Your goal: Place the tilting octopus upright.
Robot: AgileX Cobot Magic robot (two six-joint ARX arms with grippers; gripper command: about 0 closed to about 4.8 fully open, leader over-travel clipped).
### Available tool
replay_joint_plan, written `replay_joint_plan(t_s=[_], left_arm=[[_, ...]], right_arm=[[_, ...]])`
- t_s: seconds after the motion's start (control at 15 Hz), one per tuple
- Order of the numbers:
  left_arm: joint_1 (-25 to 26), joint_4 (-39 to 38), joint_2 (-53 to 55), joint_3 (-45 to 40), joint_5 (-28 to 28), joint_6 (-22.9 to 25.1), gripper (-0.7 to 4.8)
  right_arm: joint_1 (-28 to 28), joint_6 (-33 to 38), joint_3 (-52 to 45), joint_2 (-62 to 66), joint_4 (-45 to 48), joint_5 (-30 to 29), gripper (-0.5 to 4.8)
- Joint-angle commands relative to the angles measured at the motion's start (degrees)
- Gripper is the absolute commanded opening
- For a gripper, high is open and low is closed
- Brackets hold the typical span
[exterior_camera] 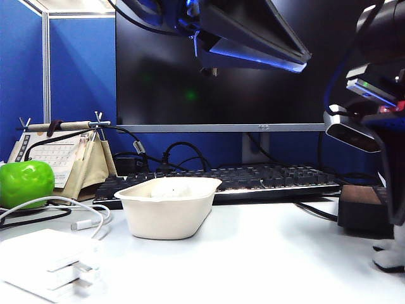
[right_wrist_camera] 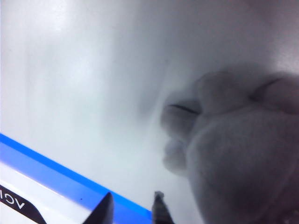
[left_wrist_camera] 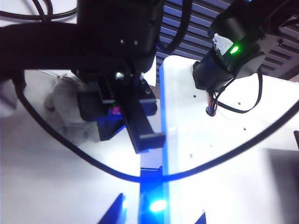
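The light-grey plush octopus (exterior_camera: pixel 388 254) sits on the white table at the far right, partly behind my right arm (exterior_camera: pixel 380 95). In the right wrist view the octopus (right_wrist_camera: pixel 243 154) fills one side, its stubby tentacles towards the table. My right gripper (right_wrist_camera: pixel 133 211) is open, with nothing between its tips; the octopus lies just beside one finger. I cannot tell if the toy stands upright. My left gripper (left_wrist_camera: pixel 159 215) is nearly closed and empty, held high. It looks down on the right gripper's black body (left_wrist_camera: pixel 117 105) and the octopus (left_wrist_camera: pixel 65 107) beside it.
A cream tray (exterior_camera: pixel 166 218) stands mid-table before a black keyboard (exterior_camera: pixel 266 177) and a monitor (exterior_camera: pixel 221 69). A green apple (exterior_camera: pixel 25 182), a desk calendar (exterior_camera: pixel 60 155), cables and a white charger (exterior_camera: pixel 47 263) are at the left. A dark box (exterior_camera: pixel 364 206) sits behind the octopus.
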Motion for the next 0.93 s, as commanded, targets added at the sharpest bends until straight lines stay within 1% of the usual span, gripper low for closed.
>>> replay_joint_plan(t_s=[0.07,0.27,0.33,0.4,0.53,0.67,0.8,0.93], left_arm=[[-0.28,0.02,-0.2,0.22,0.17,-0.68,0.49],[-0.28,0.0,-0.2,0.24,0.2,-0.9,0.49],[-0.28,0.02,-0.42,0.26,0.42,-3.23,0.49],[-0.26,0.0,-1.22,0.5,0.24,-4.26,0.49],[-0.13,-0.09,-3.28,1.27,-1.11,-4.28,0.49],[-0.17,-0.22,-8.76,2.84,-3.54,-4.31,0.49],[-0.17,-0.7,-13.84,2.84,-3.69,-4.35,0.49],[-0.24,-2.67,-20.83,2.82,-3.69,-4.52,0.48]], right_arm=[[0.13,0.09,-0.04,-0.13,-0.07,-0.09,1.18],[0.11,0.07,0.02,-0.15,1.53,-0.22,1.17],[0.11,-0.11,0.24,-0.24,1.53,-1.31,1.17],[0.11,-0.96,0.33,-1.09,2.23,-2.93,1.17],[0.0,-1.05,0.48,-3.54,3.15,-3.02,1.17],[-0.02,-1.07,3.1,-9.16,2.16,-3.91,1.17],[-0.02,-1.07,5.97,-14.45,0.48,-3.96,1.16],[0.02,-1.07,8.83,-22.45,-0.24,-3.98,1.16]])
